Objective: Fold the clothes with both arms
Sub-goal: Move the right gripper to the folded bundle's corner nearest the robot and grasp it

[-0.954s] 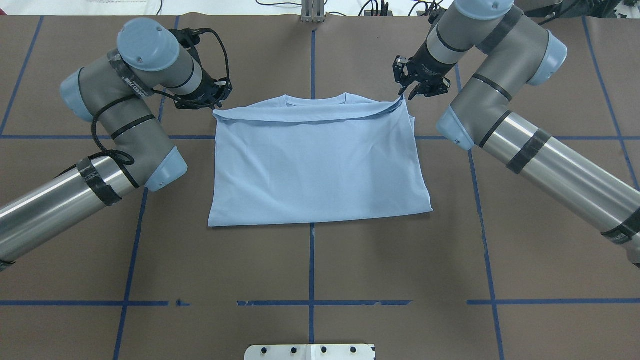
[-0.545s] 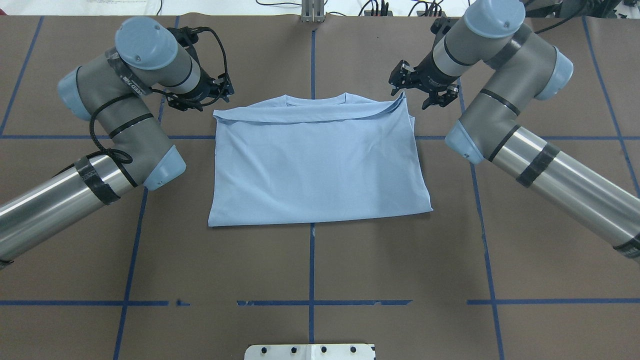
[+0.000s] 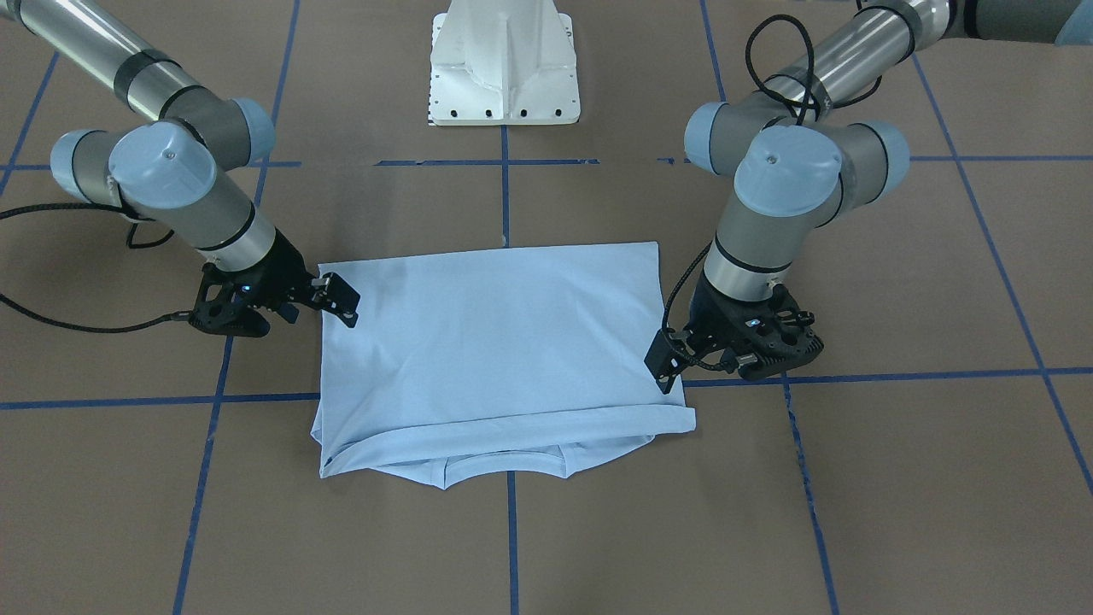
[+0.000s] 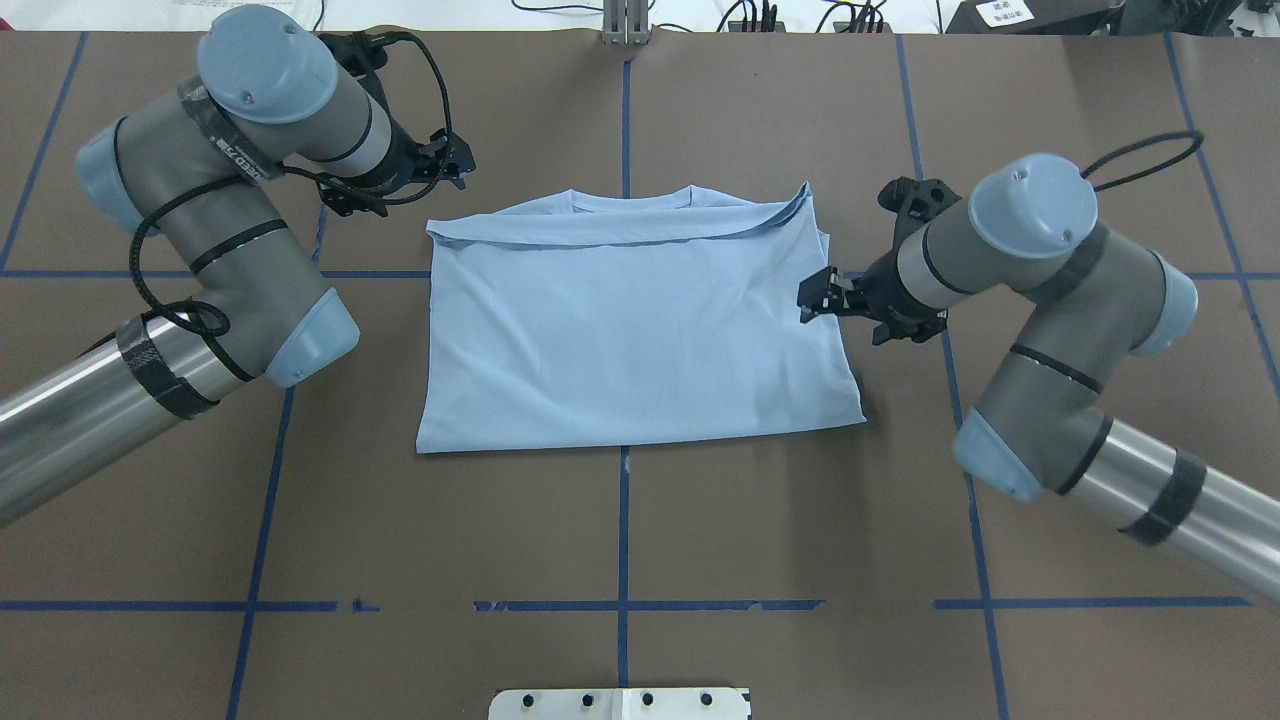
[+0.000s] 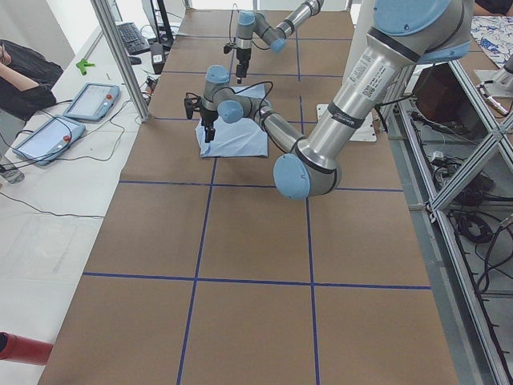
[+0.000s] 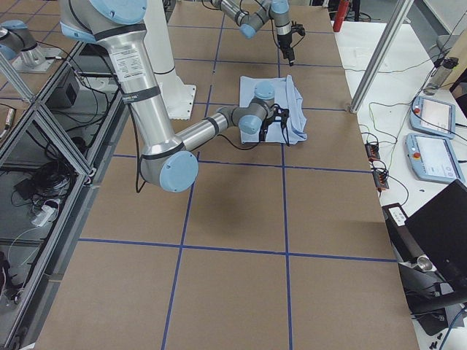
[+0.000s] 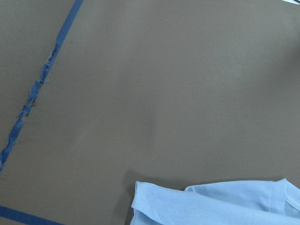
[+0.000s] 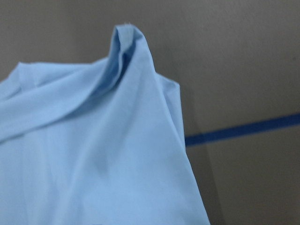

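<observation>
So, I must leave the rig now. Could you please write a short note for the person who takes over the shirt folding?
Left gripper: looks open and empty, beside the T-shirt's far left corner, apart from it.
Right gripper: looks open and empty, at the middle of the T-shirt's right edge. Contact is unclear.
T-shirt: lies mid-table as a rectangle, with the hem folded up just short of the collar.
Done: no sleeve sticks out, and one crosswise fold is made.
Left: the far right corner stands up and needs flattening. Probably one more fold after that.
</observation>
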